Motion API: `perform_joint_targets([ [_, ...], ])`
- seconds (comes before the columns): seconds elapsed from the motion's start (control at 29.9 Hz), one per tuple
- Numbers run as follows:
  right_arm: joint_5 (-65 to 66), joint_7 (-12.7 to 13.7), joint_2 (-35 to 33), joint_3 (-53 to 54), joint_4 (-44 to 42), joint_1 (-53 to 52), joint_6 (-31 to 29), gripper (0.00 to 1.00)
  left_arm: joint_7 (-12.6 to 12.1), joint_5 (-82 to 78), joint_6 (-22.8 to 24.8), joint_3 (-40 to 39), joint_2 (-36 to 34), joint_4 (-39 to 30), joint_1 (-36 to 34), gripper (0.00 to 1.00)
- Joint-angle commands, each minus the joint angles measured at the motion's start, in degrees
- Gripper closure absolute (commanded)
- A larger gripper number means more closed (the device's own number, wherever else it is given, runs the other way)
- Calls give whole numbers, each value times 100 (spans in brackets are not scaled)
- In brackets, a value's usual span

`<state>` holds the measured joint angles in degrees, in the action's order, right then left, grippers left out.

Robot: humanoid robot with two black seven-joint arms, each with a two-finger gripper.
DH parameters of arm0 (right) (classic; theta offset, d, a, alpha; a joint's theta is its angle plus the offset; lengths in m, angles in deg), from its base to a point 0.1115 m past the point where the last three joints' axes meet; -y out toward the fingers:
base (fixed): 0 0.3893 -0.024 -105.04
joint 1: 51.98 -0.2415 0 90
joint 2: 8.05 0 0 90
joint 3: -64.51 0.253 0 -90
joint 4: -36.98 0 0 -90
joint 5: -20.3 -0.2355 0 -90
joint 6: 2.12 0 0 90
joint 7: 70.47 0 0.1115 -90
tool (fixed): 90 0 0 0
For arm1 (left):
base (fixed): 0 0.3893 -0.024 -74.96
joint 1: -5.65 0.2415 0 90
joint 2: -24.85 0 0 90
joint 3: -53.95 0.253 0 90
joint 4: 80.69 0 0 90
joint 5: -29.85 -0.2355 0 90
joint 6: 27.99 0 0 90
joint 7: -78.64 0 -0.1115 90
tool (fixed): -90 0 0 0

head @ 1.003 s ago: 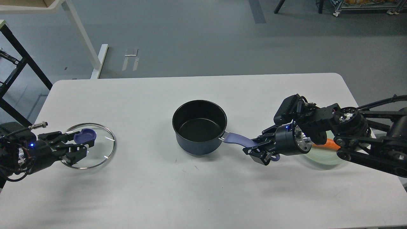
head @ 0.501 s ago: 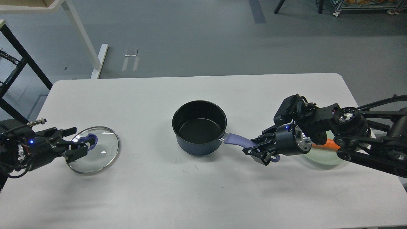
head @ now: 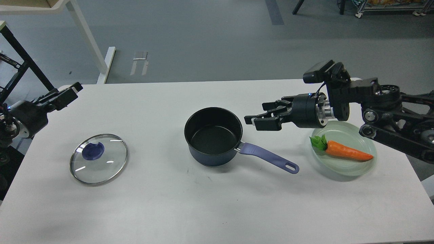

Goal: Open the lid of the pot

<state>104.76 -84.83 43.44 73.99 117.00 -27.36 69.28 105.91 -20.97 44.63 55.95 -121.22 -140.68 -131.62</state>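
Lying apart — lid (head: 98,159), left end effector (head: 64,96).

I have one view only, from the head, looking forward and down from mid-range. It takes in the whole white tabletop (head: 217,210), with grey floor beyond. My arms enter from the left and right edges.

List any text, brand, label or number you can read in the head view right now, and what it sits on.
Nothing in the head view can be read right now.
lid: only pale glare streaks show on the glass; any print is too small to make out.
pot: no marking visible on the wall or handle.
plate with the carrot: no text.
right gripper and left gripper: no legible labels.
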Motion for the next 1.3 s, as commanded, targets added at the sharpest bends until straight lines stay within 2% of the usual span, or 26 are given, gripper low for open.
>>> perform_joint_targets([
  [0.0,-894,3,-77,536,-276,8,14,2,-63,992,69,2,219,5,-247,1],
  [0.13,-1957,3,-218,1186,-662,104,207,2,-63,2186,166,-94,667,49,-371,1],
  [0.37,-4243,3,-210,1442,-1313,456,366,1,-81,4016,192,-727,1441,461,-371,1],
  [0.5,-5437,3,-210,1451,-1717,579,409,1,-98,4517,551,-1122,1862,900,-371,1],
  [0.67,-6975,12,-122,1434,-2525,693,498,1,-458,5299,1123,-1623,2416,1463,-362,1],
  [0.77,-7881,12,272,1442,-3122,755,489,0,-608,5678,1351,-1852,2706,1665,-362,1],
  [1.0,-9508,38,1099,1635,-4143,966,445,0,-608,5907,1729,-2344,3190,1965,-318,1],
  [1.14,-10124,82,1705,2266,-4495,1264,392,0,-608,6284,2142,-2477,3226,1965,-283,1],
  [1.27,-10239,100,2355,3102,-4697,1633,392,1,-608,6426,2292,-2494,3226,1974,-283,1],
])
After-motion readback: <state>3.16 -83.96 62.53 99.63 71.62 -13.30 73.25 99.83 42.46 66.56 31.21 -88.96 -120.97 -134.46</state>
